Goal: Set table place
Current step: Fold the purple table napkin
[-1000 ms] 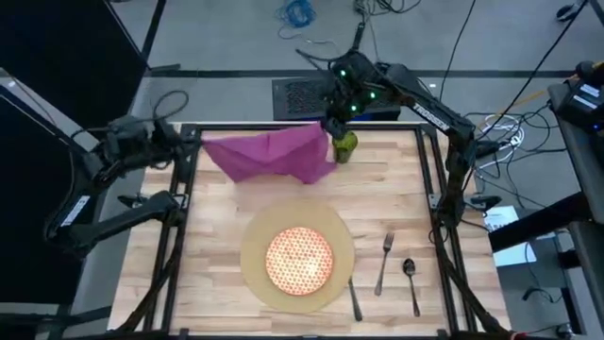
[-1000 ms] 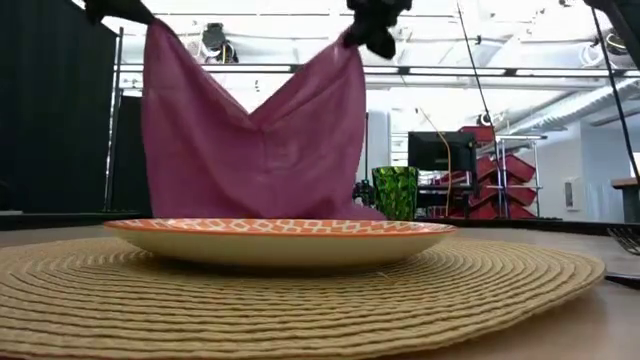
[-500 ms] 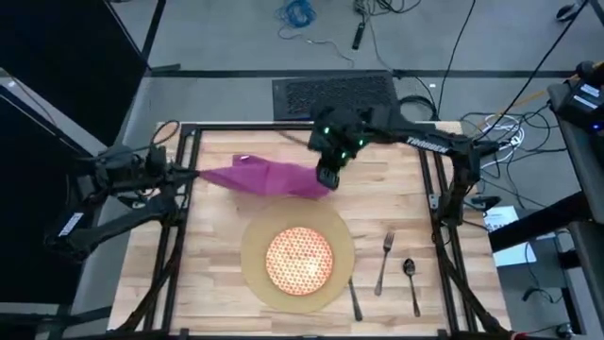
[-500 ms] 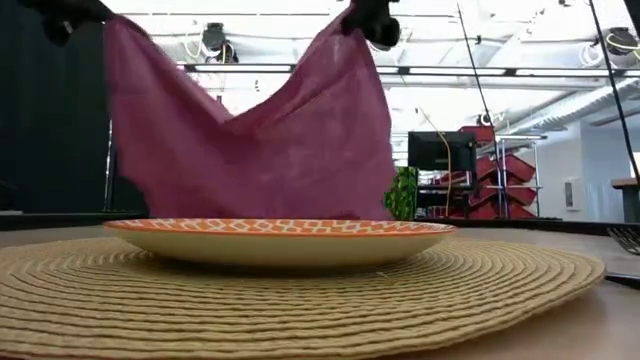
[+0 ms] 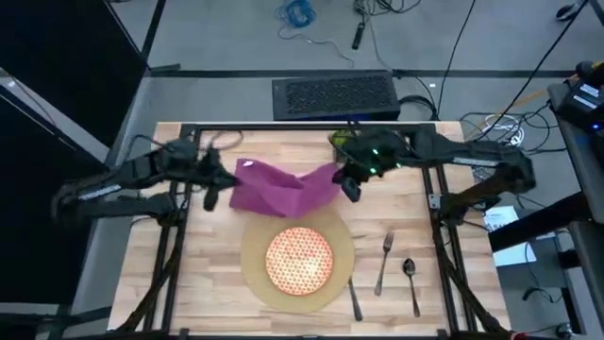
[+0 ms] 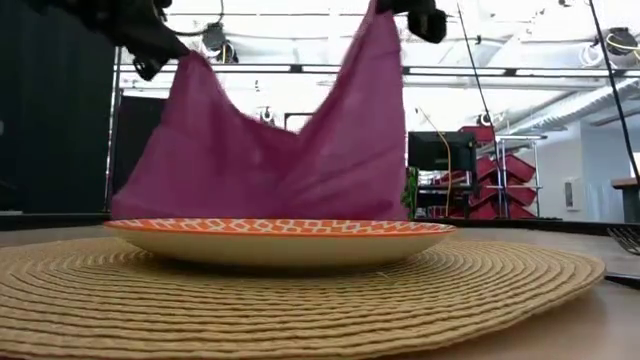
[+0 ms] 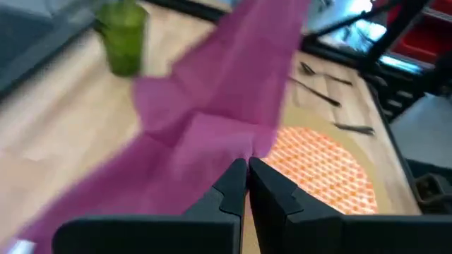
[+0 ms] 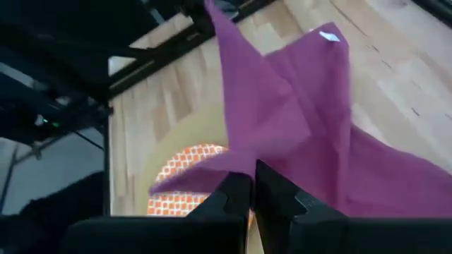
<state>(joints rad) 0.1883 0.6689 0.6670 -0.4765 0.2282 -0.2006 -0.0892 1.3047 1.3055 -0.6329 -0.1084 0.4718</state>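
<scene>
High view: round tan place (image 5: 255,274) near the table's (image 5: 212,283) front edge, bearing a red lattice plate (image 5: 300,259); magenta napkin (image 5: 283,187) stretched above the table's middle between left gripper (image 5: 219,183) and right gripper (image 5: 347,181), both pinching corners. Low view: napkin hanging behind the plate. Wrist views: fingers pressed together on cloth; green cup (image 7: 121,44) beyond.

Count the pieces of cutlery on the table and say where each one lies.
3, all right of the mat: a knife against its edge, then a fork, then a spoon farthest out. The raised cloth may hide others.
</scene>
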